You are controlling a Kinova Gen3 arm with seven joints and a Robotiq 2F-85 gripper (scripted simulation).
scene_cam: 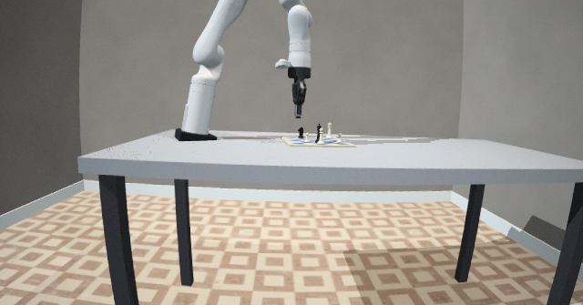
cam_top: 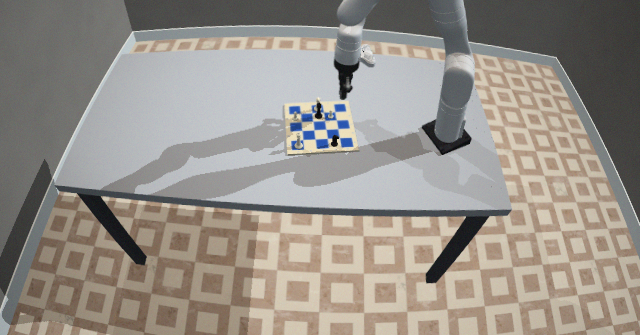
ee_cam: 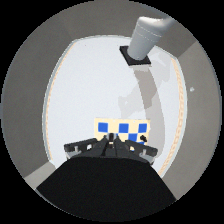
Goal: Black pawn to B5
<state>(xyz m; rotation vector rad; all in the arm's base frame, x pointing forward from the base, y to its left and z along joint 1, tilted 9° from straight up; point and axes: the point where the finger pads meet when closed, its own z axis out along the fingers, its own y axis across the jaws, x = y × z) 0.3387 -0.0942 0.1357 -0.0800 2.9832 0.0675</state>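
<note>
Grey table with a chessboard

The table (cam_top: pixel 200 125) stood on dark legs; a blue-and-cream chessboard (cam_top: pixel 320 128) and the arm's black base (cam_top: pixel 434 142) rested directly on it, well apart.
</note>
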